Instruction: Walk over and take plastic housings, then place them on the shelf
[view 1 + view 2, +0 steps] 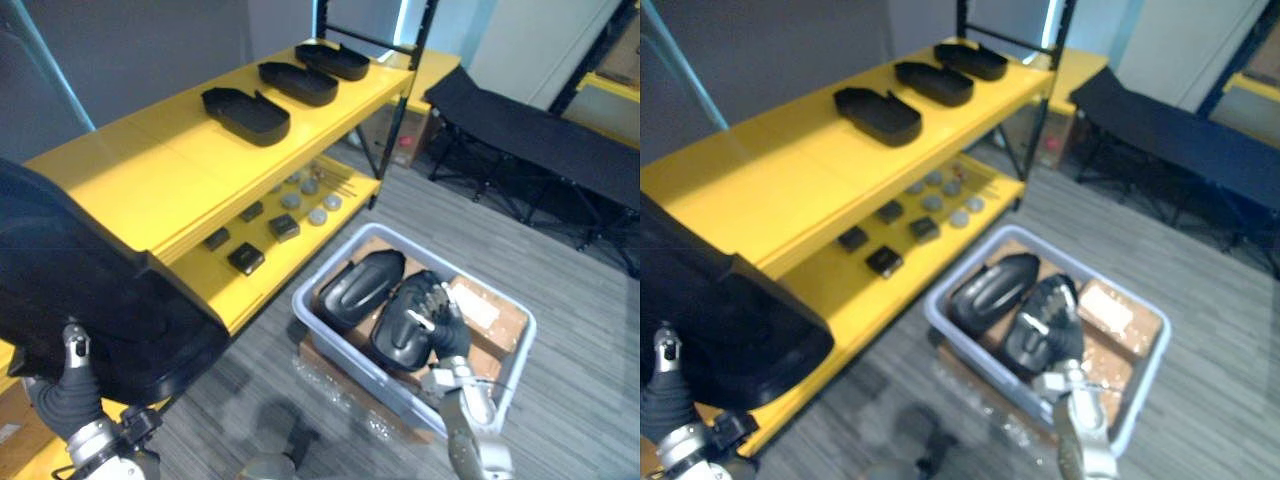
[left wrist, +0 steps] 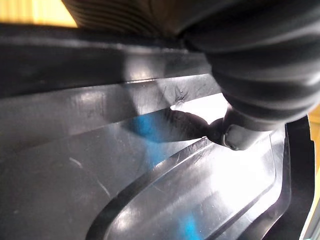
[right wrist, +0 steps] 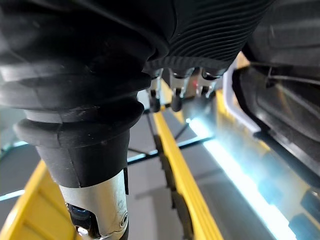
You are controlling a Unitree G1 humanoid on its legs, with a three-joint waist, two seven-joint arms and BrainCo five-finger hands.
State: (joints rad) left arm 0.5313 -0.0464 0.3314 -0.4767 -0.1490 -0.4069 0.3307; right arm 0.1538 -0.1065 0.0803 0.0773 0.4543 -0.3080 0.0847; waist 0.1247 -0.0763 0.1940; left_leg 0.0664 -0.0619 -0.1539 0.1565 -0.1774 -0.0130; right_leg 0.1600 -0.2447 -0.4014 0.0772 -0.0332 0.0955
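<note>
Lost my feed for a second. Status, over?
Left hand carrying large housing by yellow shelf. Right hand open over second housing in grey bin. Three housings already on top. Nothing in the way.

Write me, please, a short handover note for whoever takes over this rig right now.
Left hand: carrying a plastic housing by the yellow shelf.
Right hand: open, held above a housing in the grey bin; a second housing lies beside it.
Done: three housings on the top level.
Left: shelve the carried one, then the two in the bin.
</note>
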